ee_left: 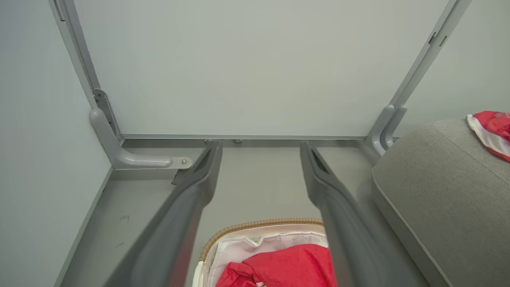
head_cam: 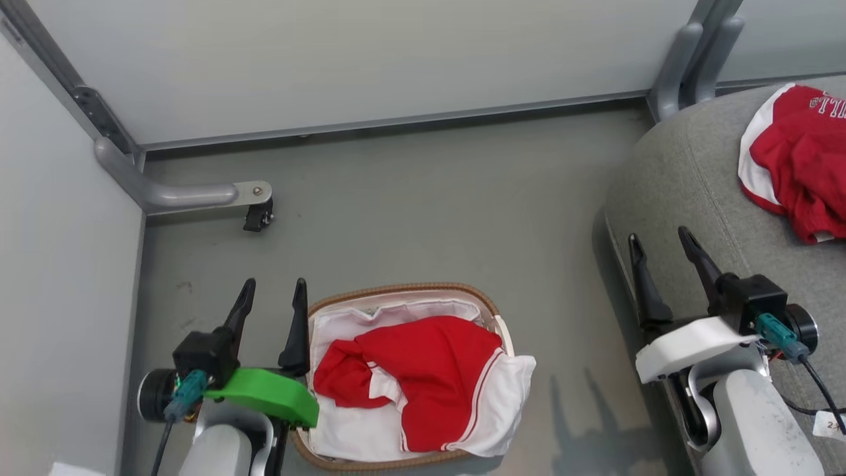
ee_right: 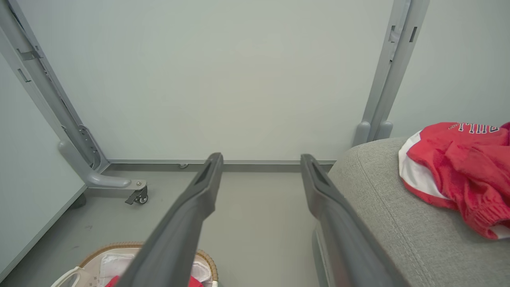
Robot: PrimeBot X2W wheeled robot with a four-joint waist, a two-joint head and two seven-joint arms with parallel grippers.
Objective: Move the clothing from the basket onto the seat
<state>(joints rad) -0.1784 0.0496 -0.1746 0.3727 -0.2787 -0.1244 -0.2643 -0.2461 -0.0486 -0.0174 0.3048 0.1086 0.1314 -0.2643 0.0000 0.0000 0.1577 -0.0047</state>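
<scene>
A red garment with white panels and stripe trim [head_cam: 429, 377] lies in the oval white basket [head_cam: 403, 289] with a brown woven rim, on the floor at bottom centre; one white panel drapes over the right rim. A second red garment with white lettering [head_cam: 803, 158] rests on the grey seat [head_cam: 687, 178] at the right. My left gripper [head_cam: 272, 294] stands open just left of the basket, nothing between its fingers. My right gripper [head_cam: 661, 244] is open above the seat's front edge, empty. The left wrist view shows the basket garment [ee_left: 287, 267] below the fingers; the right wrist view shows the lettered garment [ee_right: 458, 163].
Grey partition walls close the space behind and to the left. A metal foot with a castor [head_cam: 254, 211] juts onto the floor at the left, and a post base [head_cam: 687, 59] stands by the seat's far corner. Bare grey floor [head_cam: 429, 198] lies between basket and wall.
</scene>
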